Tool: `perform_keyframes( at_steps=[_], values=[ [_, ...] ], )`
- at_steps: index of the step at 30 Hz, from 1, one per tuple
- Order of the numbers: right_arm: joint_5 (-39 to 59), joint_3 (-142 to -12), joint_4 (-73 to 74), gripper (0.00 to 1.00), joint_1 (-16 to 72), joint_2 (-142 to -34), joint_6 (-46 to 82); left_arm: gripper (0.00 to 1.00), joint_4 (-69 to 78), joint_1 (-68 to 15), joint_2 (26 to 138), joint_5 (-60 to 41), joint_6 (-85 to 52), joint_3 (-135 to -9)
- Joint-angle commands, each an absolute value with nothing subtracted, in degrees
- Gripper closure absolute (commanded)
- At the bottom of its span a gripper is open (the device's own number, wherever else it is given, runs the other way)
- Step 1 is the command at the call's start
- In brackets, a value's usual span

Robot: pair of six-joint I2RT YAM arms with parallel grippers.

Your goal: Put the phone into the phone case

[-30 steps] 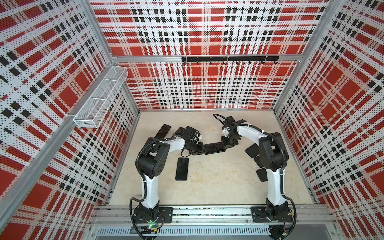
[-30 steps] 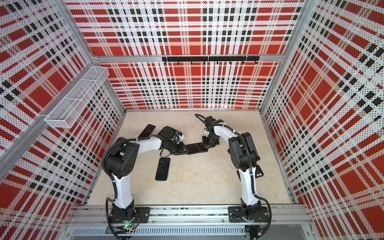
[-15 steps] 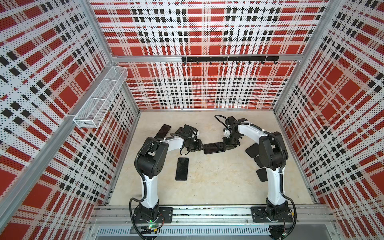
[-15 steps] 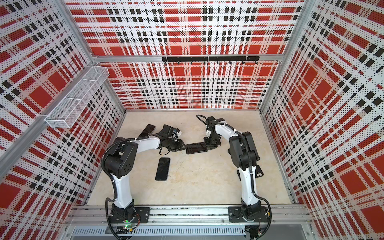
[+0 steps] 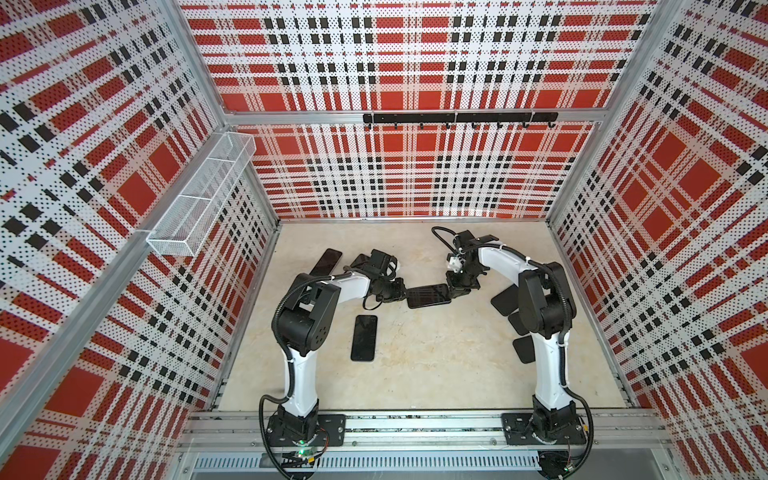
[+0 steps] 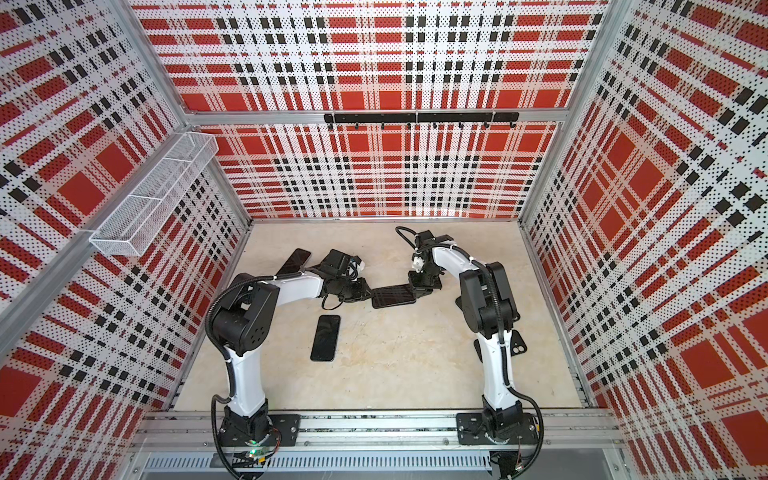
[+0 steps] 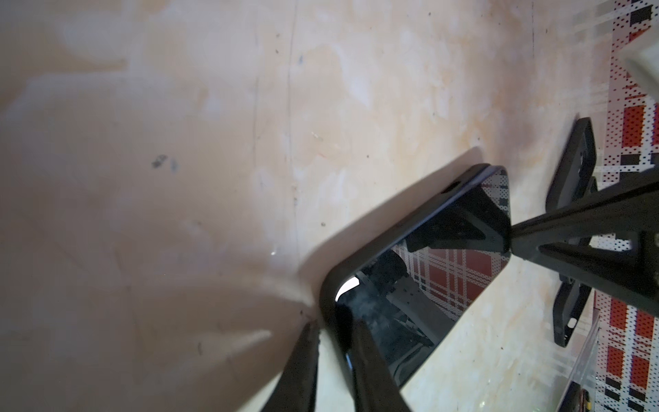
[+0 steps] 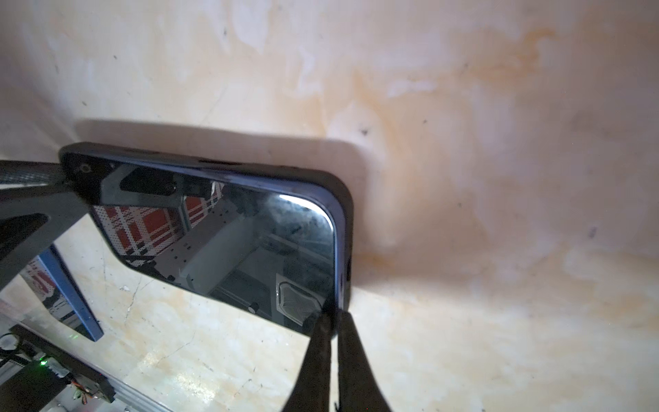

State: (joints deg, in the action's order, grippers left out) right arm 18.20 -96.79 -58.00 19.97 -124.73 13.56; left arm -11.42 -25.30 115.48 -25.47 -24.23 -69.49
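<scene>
Both have tightened: left hand (image 5: 403, 292) and right hand (image 5: 450, 290) pinch opposite short ends of the phone (image 5: 428, 296), whose long axis runs between them.

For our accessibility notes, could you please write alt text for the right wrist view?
A glossy black phone, rimmed by a matte black case, is pinched at one short end by the right pincer and at the opposite end by the left pincer. It mirrors red plaid walls; beneath lies a mottled beige tabletop.
</scene>
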Motion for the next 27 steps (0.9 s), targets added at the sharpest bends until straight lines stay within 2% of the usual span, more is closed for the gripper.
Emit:
perform_keyframes(
  at_steps=[1,10,27],
  values=[
    [19.05,-93.77,-55.68,0.93,21.63,-129.16,13.27,0.8,-12.92,-26.31,117.75,-24.6,-24.19,-69.52],
    [22.57,-87.69,-51.28,0.94,24.93,-131.99,16.48,0.84,-13.01,-27.85,119.05,-25.75,-24.44,-69.26],
    [21.86,-76.08,-44.3,0.94,29.87,-142.02,20.73,0.86,-12.99,-28.39,119.4,-26.45,-24.52,-69.26]
  ],
)
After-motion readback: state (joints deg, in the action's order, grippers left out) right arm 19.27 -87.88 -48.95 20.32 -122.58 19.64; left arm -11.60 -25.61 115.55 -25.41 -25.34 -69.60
